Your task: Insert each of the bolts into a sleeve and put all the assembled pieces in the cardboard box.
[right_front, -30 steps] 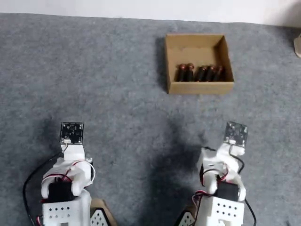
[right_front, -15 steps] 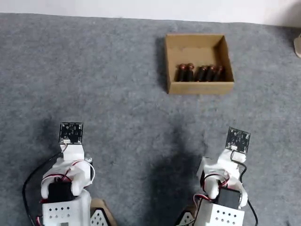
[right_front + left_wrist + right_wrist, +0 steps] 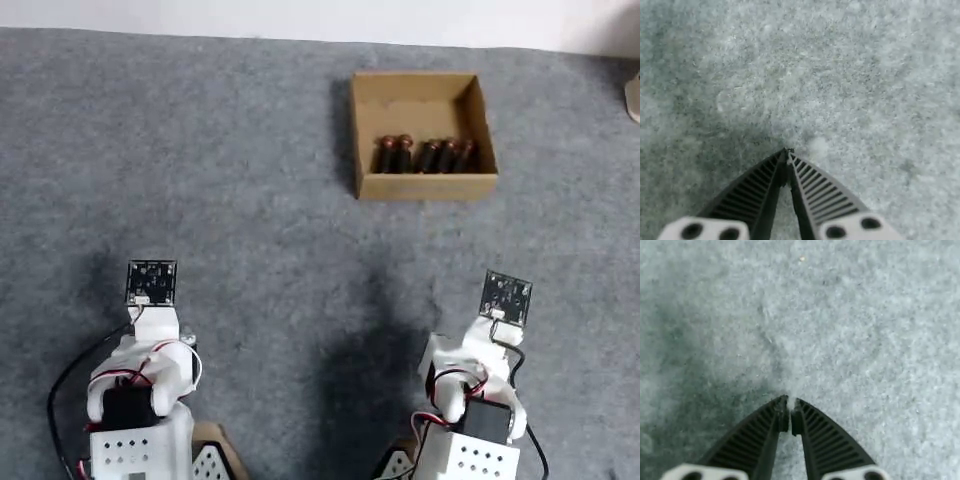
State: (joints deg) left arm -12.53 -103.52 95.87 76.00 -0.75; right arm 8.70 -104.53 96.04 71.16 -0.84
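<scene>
Left gripper: mine, on the near left. The two ribbed black fingers meet at the tips. Jaws pressed together, nothing between them. It points down at the grey mat, with bare mat under the tips.

Right gripper: mine, on the near right. Fingertips drawn in until a hairline slit is left between them. Jaws closed, gripping nothing, bare mat beneath.

Left arm: folded back at the near edge, left side, well apart from the box. Its wrist board points toward the far side.

Right arm: folded back at the near edge, right side. Its wrist board is tilted a little to the right.

Cardboard box: far side of the mat, right of centre, open top. It is roughly in line with my right arm, with a wide stretch of mat between us.

Assembled pieces: inside the box, lying in a row against its near wall. They are dark bodies with coppery ends, side by side, with a gap between the left two and the rest. About five, though I cannot be sure of the count from the high view.
</scene>
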